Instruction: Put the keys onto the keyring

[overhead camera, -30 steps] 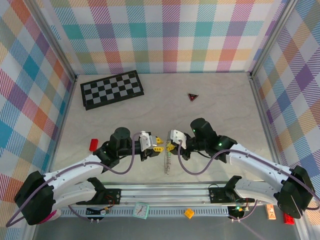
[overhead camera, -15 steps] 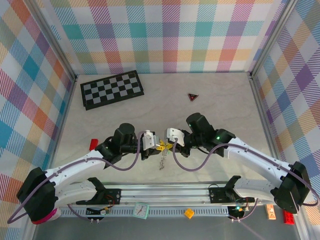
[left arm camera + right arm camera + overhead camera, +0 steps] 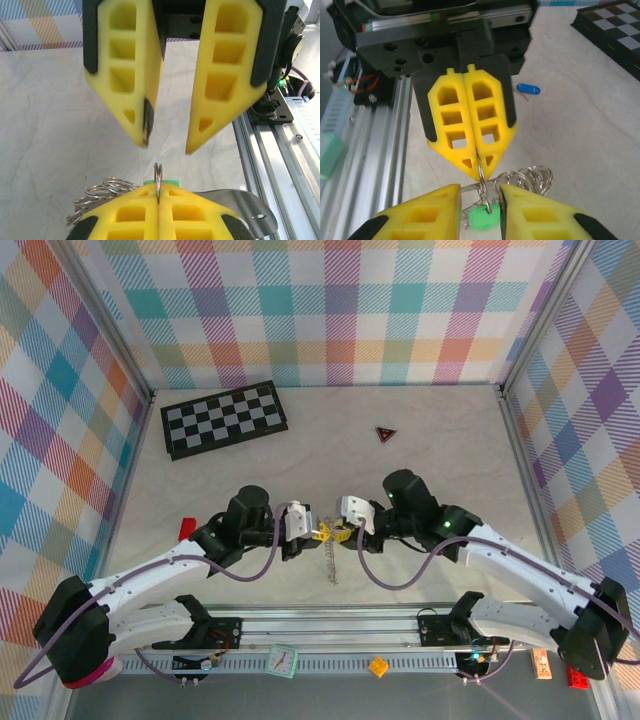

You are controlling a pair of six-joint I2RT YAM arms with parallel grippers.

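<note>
left tool (image 3: 158,201) clamped fully shut on a thin wire turn of the keyring (image 3: 532,178), likely to keep that turn steady and edge-on for threading. green key (image 3: 481,219) hangs just below the keyring's pinched turn. right tool (image 3: 479,192) part open, jaws either side of the keyring, gripping nothing. blue key (image 3: 527,89) lies on the bench (image 3: 570,125), well apart from the keyring, left arm's side; not yet on.

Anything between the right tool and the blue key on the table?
Yes. The left tool, shut on the keyring, faces the open right tool tip to tip; the blue key lies on the table beyond it.
</note>
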